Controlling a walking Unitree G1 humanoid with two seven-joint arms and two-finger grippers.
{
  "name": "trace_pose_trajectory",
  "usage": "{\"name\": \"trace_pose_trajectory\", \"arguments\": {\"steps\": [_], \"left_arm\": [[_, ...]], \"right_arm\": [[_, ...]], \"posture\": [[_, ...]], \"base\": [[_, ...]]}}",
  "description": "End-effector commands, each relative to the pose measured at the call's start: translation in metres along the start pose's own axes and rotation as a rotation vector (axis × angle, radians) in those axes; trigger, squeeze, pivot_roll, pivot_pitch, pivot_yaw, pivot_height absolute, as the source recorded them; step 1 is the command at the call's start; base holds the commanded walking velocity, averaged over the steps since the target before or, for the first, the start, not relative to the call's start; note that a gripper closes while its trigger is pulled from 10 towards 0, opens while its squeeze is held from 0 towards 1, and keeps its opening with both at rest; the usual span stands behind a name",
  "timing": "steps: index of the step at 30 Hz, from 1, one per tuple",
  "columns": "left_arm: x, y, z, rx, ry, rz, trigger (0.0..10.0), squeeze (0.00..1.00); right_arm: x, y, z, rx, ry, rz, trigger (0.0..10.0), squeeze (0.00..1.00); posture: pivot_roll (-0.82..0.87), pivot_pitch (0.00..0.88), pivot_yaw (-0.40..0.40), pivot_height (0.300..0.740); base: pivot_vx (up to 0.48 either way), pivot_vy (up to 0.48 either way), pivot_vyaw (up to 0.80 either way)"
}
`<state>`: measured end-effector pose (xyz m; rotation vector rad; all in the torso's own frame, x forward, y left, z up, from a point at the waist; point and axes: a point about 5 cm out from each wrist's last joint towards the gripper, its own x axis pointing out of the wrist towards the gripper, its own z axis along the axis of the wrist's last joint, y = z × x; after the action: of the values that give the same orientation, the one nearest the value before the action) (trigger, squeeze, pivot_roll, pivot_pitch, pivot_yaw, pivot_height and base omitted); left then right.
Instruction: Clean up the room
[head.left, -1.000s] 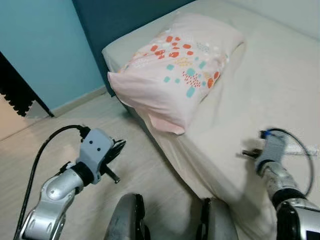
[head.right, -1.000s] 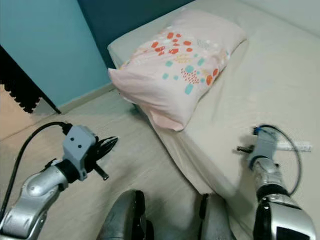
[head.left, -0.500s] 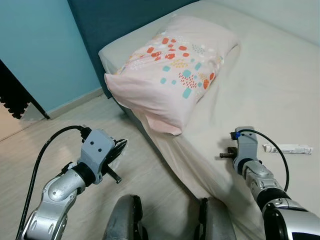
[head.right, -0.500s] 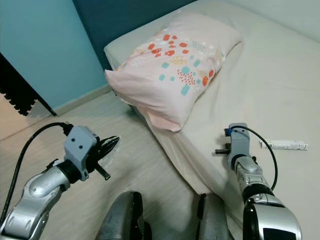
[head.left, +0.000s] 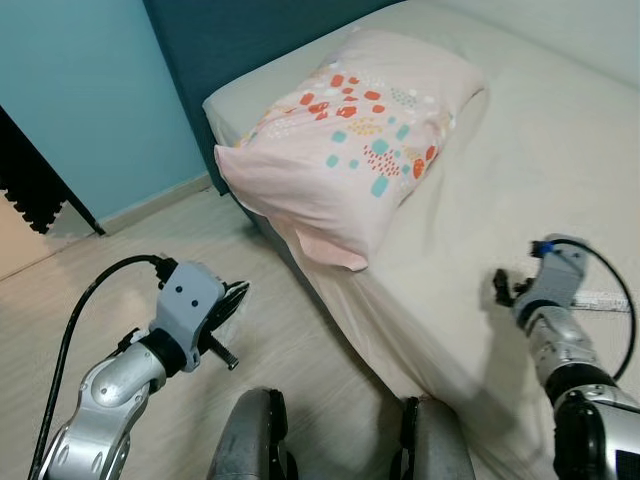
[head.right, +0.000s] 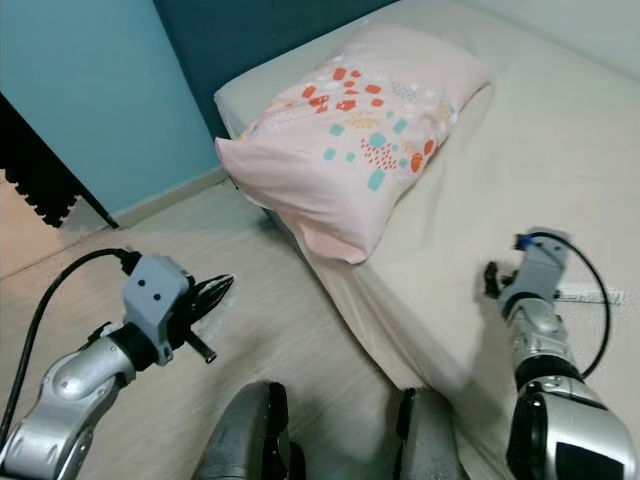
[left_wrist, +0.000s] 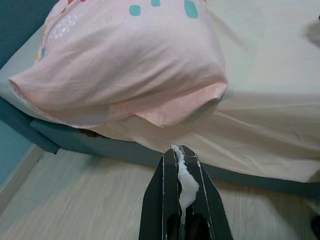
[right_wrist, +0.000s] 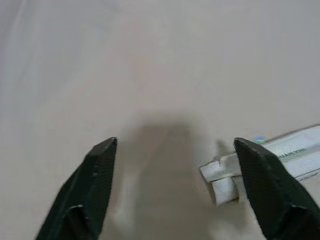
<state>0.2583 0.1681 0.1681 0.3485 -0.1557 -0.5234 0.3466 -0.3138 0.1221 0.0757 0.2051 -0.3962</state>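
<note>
My left gripper (left_wrist: 179, 150) is shut on a small white scrap of tissue (left_wrist: 186, 181), held high over the wooden floor beside the bed; in the left eye view the left gripper (head.left: 236, 298) sits at the lower left. Over the mattress my right gripper (right_wrist: 174, 145) stands open with nothing between its fingers. A white tube (right_wrist: 280, 157) lies on the sheet just off one fingertip. In the left eye view the right gripper (head.left: 503, 288) is close to the white tube (head.left: 603, 299). A pink pillow (head.left: 350, 140) with orange and teal spots overhangs the bed's corner.
The bed (head.left: 560, 130) with a beige sheet takes up the right side, its edge running down toward my legs (head.left: 255, 440). Light wooden floor (head.left: 150, 245) lies to the left. A blue wall (head.left: 90, 90) and a black object (head.left: 35, 180) stand at the far left.
Since half a second ago my right gripper has swung to the right over the sheet, closer to the white tube. The left arm holds its place with the tissue.
</note>
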Motion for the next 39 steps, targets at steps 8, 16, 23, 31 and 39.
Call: {"name": "trace_pose_trajectory", "arguments": {"steps": [8,16,23,31,39], "left_arm": [[-0.009,0.007,-0.002,0.032,0.041,0.003,10.0,0.00],[-0.011,0.008,-0.001,0.045,0.047,-0.010,10.0,0.00],[-0.010,0.009,-0.001,0.052,0.047,-0.031,10.0,0.00],[-0.009,0.009,0.000,0.048,0.043,-0.042,10.0,0.00],[-0.007,0.006,0.000,0.045,0.033,-0.052,10.0,0.00]], "right_arm": [[-0.001,-0.010,-0.006,0.098,0.037,-0.059,10.0,1.00],[-0.003,-0.022,-0.011,0.181,0.063,-0.129,10.0,1.00],[-0.009,-0.036,-0.027,0.247,0.116,-0.204,10.0,0.00],[-0.012,-0.047,-0.030,0.219,0.125,-0.267,10.0,0.00],[-0.018,-0.066,-0.033,0.188,0.127,-0.393,10.0,0.00]], "posture": [[0.29,0.280,0.066,0.595],[0.30,0.281,0.073,0.595],[0.31,0.279,0.083,0.595],[0.30,0.273,0.083,0.595],[0.30,0.263,0.078,0.595]], "base": [[0.000,0.000,0.00],[0.000,0.000,0.00],[0.000,0.000,0.00],[0.000,0.000,0.00],[0.000,0.000,0.00]]}}
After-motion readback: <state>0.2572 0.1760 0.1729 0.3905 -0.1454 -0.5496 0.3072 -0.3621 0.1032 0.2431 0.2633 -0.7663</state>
